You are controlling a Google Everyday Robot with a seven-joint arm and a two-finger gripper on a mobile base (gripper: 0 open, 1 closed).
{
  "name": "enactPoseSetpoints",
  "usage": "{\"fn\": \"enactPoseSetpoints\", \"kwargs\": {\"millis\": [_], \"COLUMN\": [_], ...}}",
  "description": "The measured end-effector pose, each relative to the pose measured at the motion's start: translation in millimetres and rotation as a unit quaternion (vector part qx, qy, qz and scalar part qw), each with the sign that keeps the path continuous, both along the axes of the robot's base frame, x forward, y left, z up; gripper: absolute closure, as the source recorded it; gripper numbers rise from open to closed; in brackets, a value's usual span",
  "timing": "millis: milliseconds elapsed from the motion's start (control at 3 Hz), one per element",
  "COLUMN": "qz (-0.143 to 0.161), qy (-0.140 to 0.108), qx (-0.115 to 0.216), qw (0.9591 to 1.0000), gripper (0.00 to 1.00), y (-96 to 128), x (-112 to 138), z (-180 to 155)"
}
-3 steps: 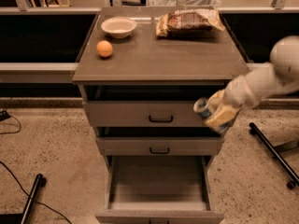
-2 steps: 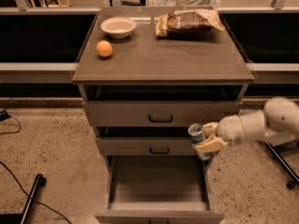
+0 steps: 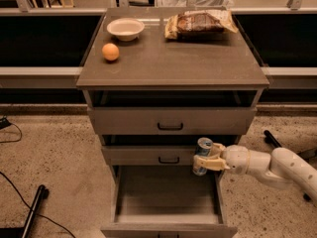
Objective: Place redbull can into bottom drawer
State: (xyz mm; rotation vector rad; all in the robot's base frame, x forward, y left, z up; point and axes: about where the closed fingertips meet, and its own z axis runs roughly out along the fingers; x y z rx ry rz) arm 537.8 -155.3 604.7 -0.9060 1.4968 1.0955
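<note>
The pincer (image 3: 202, 163) is clamped on the redbull can (image 3: 204, 147), held upright in front of the middle drawer, above the right rear corner of the open bottom drawer (image 3: 163, 195). The carry looks nearly done. The next move probably calls for lowering the can inside the drawer, clear of the right wall, then letting go.

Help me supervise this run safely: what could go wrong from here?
The pincer holds the slim silver metal can upright above the deep grey open bottom drawer, near its right rear corner. Released here, it might drop and topple. It also sits close to the middle drawer's front, so lowering could clip that.
</note>
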Motion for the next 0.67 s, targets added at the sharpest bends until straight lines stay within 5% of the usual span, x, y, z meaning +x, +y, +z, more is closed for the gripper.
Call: {"fn": "enactPoseSetpoints", "kwargs": {"millis": [667], "qz": [-0.012], "qy": [-0.014], "qx": [0.005], "qw": [0.9998], "gripper": [1.00], "y": [4.8], "x": [4.9], "z": [-30.0]}}
